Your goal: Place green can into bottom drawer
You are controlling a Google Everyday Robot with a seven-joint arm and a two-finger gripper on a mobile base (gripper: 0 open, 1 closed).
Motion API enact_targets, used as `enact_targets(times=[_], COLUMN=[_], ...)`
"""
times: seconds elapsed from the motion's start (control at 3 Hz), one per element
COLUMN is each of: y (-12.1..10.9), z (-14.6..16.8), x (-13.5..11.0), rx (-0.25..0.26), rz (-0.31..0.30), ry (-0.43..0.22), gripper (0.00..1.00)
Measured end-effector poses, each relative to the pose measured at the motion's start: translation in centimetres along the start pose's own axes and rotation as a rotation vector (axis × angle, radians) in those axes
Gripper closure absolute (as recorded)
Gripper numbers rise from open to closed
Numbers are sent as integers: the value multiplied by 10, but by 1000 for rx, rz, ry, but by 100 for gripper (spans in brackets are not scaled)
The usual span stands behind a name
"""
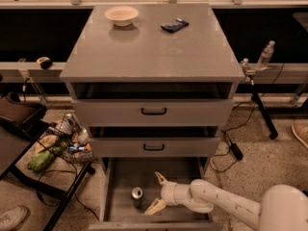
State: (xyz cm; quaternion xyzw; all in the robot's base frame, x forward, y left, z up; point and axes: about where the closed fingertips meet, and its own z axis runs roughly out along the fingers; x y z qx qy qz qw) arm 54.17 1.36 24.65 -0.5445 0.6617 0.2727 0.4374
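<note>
The green can (137, 196) stands upright inside the open bottom drawer (115, 177), on the left part of its grey floor, silver top facing up. My gripper (157, 192) is inside the drawer just to the right of the can, its two pale fingers (155, 206) spread wide apart. The can stands free of the fingers, a little to their left. My white arm reaches in from the lower right.
The two upper drawers with black handles (154, 111) sit slightly open above. A bowl (121, 15) and a dark object (174, 25) lie on the cabinet top. A wire basket of items (62, 141) stands left of the cabinet; a clear bottle (265, 55) is at right.
</note>
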Motion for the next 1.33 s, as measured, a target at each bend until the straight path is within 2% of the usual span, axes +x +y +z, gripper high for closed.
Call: enact_targets(times=[0.33,0.67,1.0,1.33], y=[-15,-22,-20,1], z=[-57,-105,-134,-149], x=[-2,-26,-66,-121], rx=[75,161,251,323], rz=[50,129,223,316], ry=[169,284,361,406], gripper=[0,0,0,0])
